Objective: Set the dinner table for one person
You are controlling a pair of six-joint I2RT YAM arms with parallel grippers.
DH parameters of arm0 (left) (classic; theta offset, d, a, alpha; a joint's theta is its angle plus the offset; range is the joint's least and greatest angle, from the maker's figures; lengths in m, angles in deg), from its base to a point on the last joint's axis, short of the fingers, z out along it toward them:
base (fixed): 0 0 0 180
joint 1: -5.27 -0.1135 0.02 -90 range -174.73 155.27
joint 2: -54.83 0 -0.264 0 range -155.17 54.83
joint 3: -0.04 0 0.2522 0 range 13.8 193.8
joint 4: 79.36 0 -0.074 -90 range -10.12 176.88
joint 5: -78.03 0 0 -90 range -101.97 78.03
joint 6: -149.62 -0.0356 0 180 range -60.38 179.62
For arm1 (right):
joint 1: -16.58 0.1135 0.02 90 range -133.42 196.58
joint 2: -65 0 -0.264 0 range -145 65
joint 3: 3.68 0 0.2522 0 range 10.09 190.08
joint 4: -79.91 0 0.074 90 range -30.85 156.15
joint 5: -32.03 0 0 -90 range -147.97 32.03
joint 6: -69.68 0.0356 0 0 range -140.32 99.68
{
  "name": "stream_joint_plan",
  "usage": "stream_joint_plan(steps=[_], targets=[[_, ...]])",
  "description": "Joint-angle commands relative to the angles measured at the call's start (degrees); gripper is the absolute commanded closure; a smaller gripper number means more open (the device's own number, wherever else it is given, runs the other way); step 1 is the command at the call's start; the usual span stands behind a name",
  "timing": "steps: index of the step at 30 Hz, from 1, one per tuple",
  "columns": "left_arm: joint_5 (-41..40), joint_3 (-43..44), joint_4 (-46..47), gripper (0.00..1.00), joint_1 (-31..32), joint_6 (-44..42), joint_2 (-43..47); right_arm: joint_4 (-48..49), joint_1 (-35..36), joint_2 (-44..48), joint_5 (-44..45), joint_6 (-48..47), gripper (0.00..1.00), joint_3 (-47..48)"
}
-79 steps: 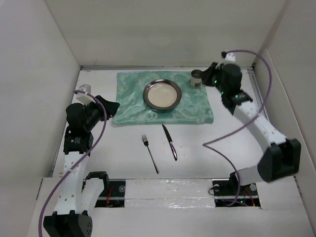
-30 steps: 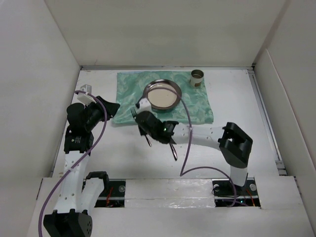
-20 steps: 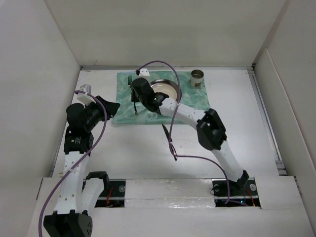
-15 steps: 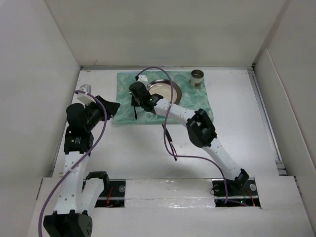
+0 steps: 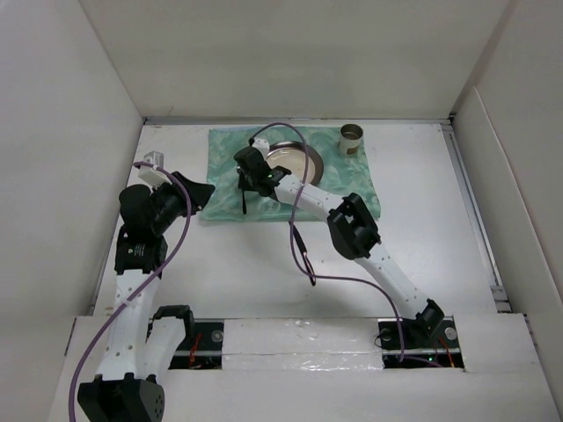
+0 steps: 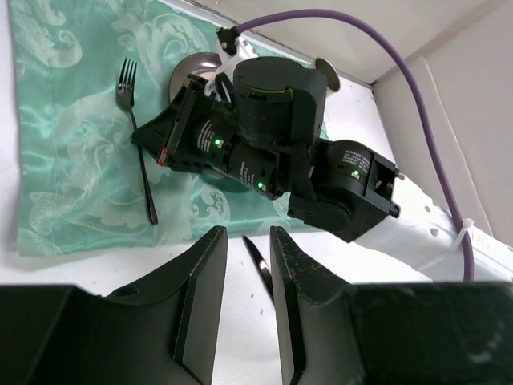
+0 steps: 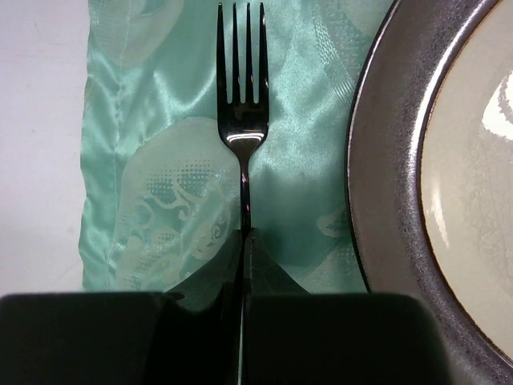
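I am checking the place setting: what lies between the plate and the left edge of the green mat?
The fork, on the mat, with its handle in the right claw; the right wrist view shows it.

A shiny green patterned mat (image 5: 352,189) lies across the far middle of the scene. A round plate (image 5: 308,161) with a dark metallic rim and a pale centre sits on it. Left of the plate, a fork (image 7: 244,144) lies flat on the mat, tines pointing far. A small metal cup (image 5: 351,139) stands upright at the mat's far right corner. A knife (image 5: 302,252) lies on the bare worktop (image 5: 422,264), near the mat's near edge. Plain white walls (image 5: 299,53) enclose the scene.
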Motion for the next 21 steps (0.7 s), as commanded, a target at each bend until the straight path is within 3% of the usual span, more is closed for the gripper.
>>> stream_joint_plan(steps=[1, 6, 7, 9, 10, 11, 14, 19, 21], targets=[[0.9, -0.8, 2.3, 0.74, 0.3, 0.2, 0.3, 4.7, 0.0, 1.6, 1.2, 2.0, 1.00, -0.4], [0.9, -0.7, 2.3, 0.74, 0.3, 0.2, 0.1, 2.8, -0.5, -1.0, 1.3, 2.2, 0.99, 2.3], [1.0, -0.7, 2.4, 0.74, 0.3, 0.0, 0.1, 3.0, -0.5, -1.2, 1.2, 2.3, 0.96, 2.0], [0.6, -0.7, 2.4, 0.74, 0.3, 0.1, 0.5, 3.5, -1.1, 0.3, 0.5, 2.5, 0.76, 0.4], [0.6, -0.7, 2.3, 0.74, 0.3, 0.0, 0.4, 4.1, -1.1, 0.3, 0.5, 2.3, 0.76, -0.7], [0.3, -0.5, 2.3, 0.74, 0.3, -0.2, 0.3, 5.0, -1.1, 2.7, 0.3, 2.4, 0.67, -2.1], [0.4, -0.7, 2.0, 0.74, 0.3, -0.3, 0.3, 10.6, -0.4, 7.5, -2.5, -1.1, 0.56, -6.7], [0.7, -0.8, 2.1, 0.74, 0.3, -0.3, -0.1, 9.8, 1.4, 18.0, -2.6, -7.1, 0.55, -8.0], [0.5, -1.0, 2.0, 0.74, 0.3, -0.4, 0.2, 14.1, 2.1, 23.6, -2.9, -8.5, 0.67, -17.9]])
